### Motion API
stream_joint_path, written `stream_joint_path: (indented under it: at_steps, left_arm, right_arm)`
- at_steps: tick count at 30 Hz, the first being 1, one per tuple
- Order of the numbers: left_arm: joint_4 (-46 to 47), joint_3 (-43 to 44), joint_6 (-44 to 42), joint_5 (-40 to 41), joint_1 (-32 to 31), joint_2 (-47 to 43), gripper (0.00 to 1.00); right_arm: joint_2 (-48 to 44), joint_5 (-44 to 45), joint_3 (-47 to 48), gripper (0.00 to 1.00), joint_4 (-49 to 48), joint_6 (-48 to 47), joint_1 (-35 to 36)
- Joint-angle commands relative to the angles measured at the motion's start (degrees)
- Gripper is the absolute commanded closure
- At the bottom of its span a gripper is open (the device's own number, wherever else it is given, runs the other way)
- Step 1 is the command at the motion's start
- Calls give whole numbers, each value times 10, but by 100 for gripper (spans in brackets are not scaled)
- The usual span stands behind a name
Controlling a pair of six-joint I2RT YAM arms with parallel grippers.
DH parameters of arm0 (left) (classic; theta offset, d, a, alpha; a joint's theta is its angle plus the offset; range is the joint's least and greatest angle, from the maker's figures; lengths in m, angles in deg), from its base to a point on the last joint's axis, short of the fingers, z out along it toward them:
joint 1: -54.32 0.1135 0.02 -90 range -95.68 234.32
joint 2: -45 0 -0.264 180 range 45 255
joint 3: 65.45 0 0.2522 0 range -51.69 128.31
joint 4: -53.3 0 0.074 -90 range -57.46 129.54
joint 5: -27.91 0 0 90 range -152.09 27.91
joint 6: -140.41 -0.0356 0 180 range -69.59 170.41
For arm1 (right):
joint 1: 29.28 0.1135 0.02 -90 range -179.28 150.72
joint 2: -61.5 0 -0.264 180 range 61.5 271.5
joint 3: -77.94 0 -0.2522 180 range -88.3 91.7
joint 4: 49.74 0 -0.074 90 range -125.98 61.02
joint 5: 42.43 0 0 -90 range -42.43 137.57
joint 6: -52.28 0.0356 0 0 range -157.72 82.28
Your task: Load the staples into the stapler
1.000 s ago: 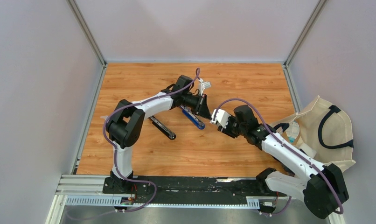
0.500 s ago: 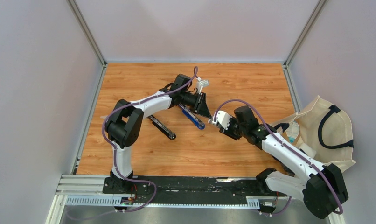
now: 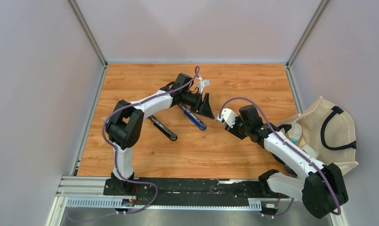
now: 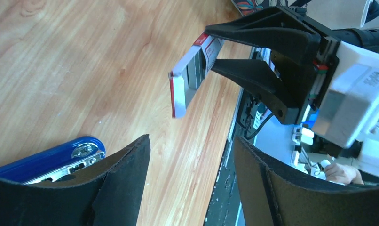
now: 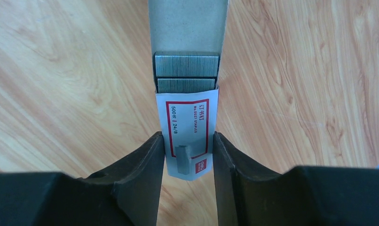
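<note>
Staples [image 5: 186, 70] protrude from box [image 5: 187, 120] gripped by right pincer [image 5: 188, 141]; long axis points left toward spread, empty left pincer [image 4: 191, 141], near.

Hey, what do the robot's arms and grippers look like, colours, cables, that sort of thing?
The left arm and right arm match: white links between bulky black joints, a purple cable looping along each. The left gripper and right gripper are black, each with two wedge-shaped fingers tapering to the tips. A white housing backs the right gripper.
</note>
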Motion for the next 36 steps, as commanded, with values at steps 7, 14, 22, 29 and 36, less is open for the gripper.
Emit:
stream_joint_path:
  at_steps: [7, 14, 22, 29, 36]
  left_arm:
    - [-155, 59, -129, 68, 67, -59, 26]
    - [-208, 55, -171, 65, 144, -100, 26]
    - [-273, 32, -237, 67, 189, -153, 25]
    - [-304, -1, -268, 52, 230, -181, 25]
    - [-314, -40, -279, 32, 270, -210, 25]
  right_arm:
    - [47, 84, 48, 58, 68, -29, -17]
    - [117, 120, 113, 58, 137, -42, -17]
    - [230, 146, 168, 59, 155, -47, -18]
    - [278, 163, 202, 58, 157, -60, -18]
    - [266, 133, 235, 57, 184, -77, -20]
